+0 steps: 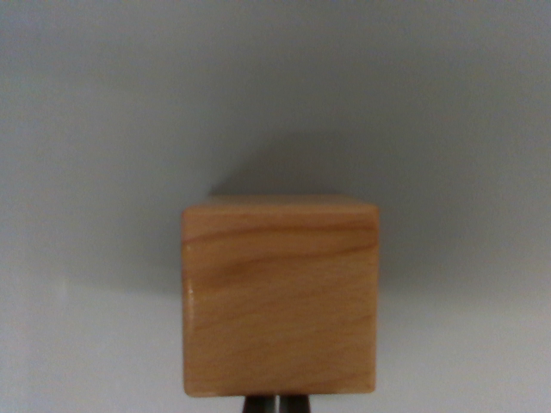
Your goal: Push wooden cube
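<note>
Wood fills the middle of the wrist view: the wooden cube (280,297) sits at about six o'clock from the frame's centre, resting on a plain grey surface (95,155) that runs unbroken from the wrist view's left to its right.

The step in hand looks like the push itself, with the tool right behind the block. To do it well, I would keep the contact centred on the near face, drive straight toward twelve o'clock, and stay low and slow so the block slides rather than tips or yaws. Any offset toward three or nine o'clock would likely spin it.

Reading left to right, the cube's nine o'clock edge is slightly rounded and catches a pale highlight; the broad top face shows warm honey grain with darker streaks sweeping across its upper part; the three o'clock edge is crisp and straight. A narrow sliver of the far side face is visible, and a soft shadow spreads behind it toward twelve o'clock.

Below the cube, at six o'clock, the gripper (275,404) shows only as two dark finger tips set close together with a narrow gap between them, holding nothing. Whether they touch the block I cannot tell.
</note>
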`<state>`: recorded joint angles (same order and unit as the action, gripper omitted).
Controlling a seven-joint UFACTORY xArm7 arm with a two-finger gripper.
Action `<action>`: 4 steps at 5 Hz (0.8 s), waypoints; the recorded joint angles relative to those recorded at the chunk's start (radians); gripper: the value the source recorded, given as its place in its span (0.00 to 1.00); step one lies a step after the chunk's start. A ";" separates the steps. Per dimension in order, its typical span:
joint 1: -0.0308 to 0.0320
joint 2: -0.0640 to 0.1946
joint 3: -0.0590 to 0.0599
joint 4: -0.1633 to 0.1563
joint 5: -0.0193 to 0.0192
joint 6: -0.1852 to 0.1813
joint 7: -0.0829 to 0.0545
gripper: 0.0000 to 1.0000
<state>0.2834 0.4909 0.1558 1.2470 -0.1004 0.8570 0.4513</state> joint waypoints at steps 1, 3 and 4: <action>0.0000 0.000 0.000 0.000 0.0000 0.000 0.000 1.00; -0.0012 0.026 -0.004 0.043 -0.0008 0.017 -0.007 1.00; -0.0025 0.053 -0.008 0.089 -0.0017 0.035 -0.015 1.00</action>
<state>0.2810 0.5444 0.1478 1.3363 -0.1021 0.8925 0.4365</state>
